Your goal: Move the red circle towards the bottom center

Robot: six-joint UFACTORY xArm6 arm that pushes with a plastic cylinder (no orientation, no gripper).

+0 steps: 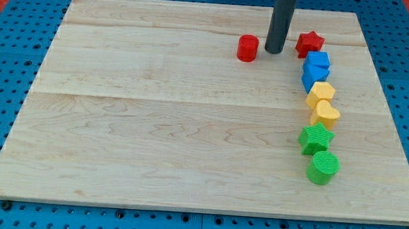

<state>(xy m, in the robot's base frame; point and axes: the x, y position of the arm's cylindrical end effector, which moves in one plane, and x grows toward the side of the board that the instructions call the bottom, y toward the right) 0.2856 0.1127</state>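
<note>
The red circle (247,47) is a short red cylinder standing near the top of the wooden board (153,125), a little right of centre. My tip (274,50) is the lower end of a dark rod coming down from the view's top. It rests on the board just to the right of the red circle, with a small gap between them. A red star (310,42) lies to the right of my tip.
A curved line of blocks runs down the right side: two blue blocks (316,63) (313,78), a yellow hexagon (321,93), a yellow heart (325,113), a green star (316,138) and a green circle (323,167). Blue pegboard (5,79) surrounds the board.
</note>
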